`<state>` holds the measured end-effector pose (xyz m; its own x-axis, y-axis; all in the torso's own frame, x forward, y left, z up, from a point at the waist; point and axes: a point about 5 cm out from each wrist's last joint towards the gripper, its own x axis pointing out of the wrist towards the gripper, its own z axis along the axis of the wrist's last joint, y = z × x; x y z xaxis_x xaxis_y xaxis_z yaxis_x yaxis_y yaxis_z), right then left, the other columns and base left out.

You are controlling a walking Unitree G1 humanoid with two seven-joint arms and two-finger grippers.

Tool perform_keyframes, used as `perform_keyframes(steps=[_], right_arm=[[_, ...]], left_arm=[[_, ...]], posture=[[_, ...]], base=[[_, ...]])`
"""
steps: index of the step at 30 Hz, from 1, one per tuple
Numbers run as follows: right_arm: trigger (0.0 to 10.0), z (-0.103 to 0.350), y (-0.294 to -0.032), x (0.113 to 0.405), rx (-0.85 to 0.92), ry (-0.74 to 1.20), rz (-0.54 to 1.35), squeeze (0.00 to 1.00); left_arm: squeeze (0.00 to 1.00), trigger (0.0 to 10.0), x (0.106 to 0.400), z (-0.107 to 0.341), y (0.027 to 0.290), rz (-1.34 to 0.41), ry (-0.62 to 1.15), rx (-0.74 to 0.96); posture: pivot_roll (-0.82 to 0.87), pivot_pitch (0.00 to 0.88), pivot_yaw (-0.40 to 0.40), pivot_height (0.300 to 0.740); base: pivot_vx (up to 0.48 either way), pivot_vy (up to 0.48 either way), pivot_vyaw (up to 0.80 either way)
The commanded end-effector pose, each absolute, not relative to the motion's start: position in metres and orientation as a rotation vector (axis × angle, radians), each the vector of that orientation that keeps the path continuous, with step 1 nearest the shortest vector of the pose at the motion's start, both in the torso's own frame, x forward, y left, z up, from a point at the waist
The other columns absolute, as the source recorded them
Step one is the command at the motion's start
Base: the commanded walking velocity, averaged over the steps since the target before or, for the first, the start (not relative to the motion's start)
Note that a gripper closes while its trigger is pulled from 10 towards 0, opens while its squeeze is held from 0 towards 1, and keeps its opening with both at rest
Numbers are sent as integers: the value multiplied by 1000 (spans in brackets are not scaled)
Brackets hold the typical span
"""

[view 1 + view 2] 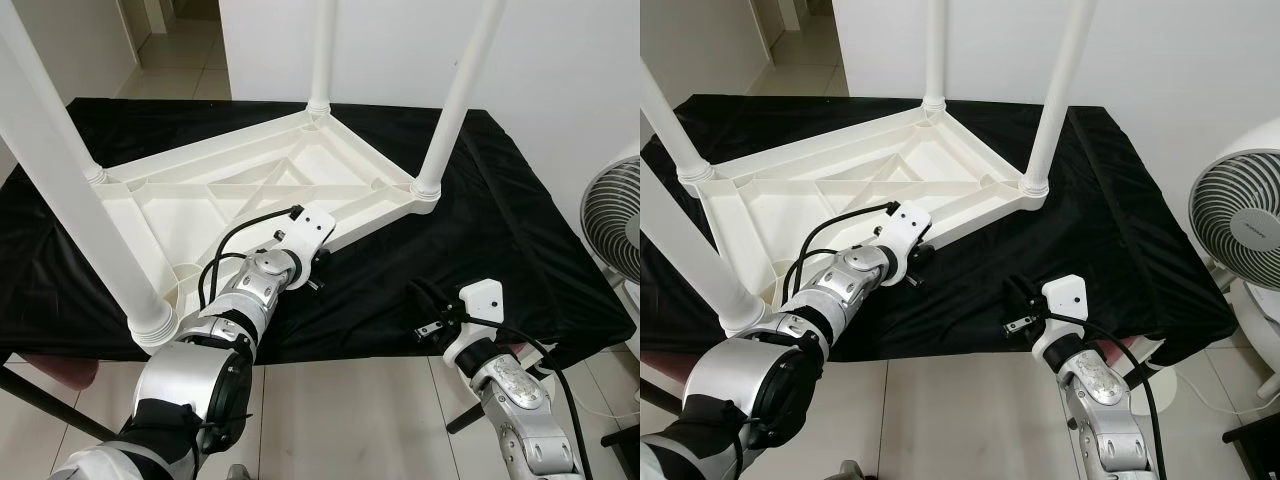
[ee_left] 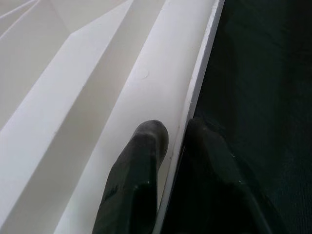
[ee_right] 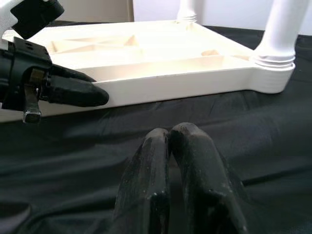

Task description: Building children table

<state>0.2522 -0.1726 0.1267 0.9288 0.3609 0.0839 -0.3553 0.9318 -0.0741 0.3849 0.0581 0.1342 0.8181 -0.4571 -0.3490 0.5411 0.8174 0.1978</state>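
A white plastic children's table [image 1: 200, 200] lies upside down on a black cloth [image 1: 500, 220]. Its legs stand up: one at the right [image 1: 460, 90], one at the back [image 1: 322, 50], one at the far left and one at the near left [image 1: 70, 200]. My left gripper [image 2: 178, 131] is clamped on the tabletop's front rim [image 2: 195, 92], one finger [image 2: 146, 141] inside and the other outside; the same gripper [image 3: 73, 91] shows from the side in the right wrist view. My right gripper [image 3: 169, 132] is shut on nothing, low over the cloth near its front edge [image 1: 425, 295].
A standing fan [image 1: 1240, 225] is at the right, beside the work table. A white wall runs behind it, with a doorway at the back left. Tiled floor lies in front, and dark frame legs [image 1: 40, 405] show under the cloth.
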Motion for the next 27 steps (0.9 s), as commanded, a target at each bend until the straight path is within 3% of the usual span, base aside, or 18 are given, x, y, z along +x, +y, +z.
perform_keyframes(steps=[1, 7, 14, 21, 23, 24, 27], right_arm=[[10000, 129, -172, 252, -70, -104, 364, 0], [10000, 130, -168, 255, -55, -111, 359, 0], [10000, 132, -167, 257, -46, -118, 350, 0], [10000, 133, -165, 259, -41, -121, 340, 0], [10000, 133, -165, 259, -39, -122, 334, 0], [10000, 133, -165, 259, -38, -123, 327, 0], [10000, 133, -165, 258, -35, -123, 318, 0]], left_arm=[[0, 0, 392, 134, 93, -66, 260, 285], [0, 0, 392, 132, 116, 104, 262, 242], [0, 0, 393, 134, 123, 164, 257, 224], [0, 0, 400, 151, 113, 138, 222, 209], [0, 0, 402, 157, 99, 76, 195, 201], [0, 10000, 403, 162, 87, 7, 162, 202], [0, 10000, 402, 168, 71, -81, 120, 202]], posture=[[-23, 28, 15, 740], [-18, 38, 12, 740], [-12, 51, 6, 740], [-8, 62, 0, 740], [-11, 74, 2, 740], [-13, 76, 4, 740], [-14, 78, 5, 740]], base=[[0, 0, 0], [0, 0, 0], [0, 0, 0], [0, 0, 0], [0, 0, 0], [0, 0, 0], [0, 0, 0]])
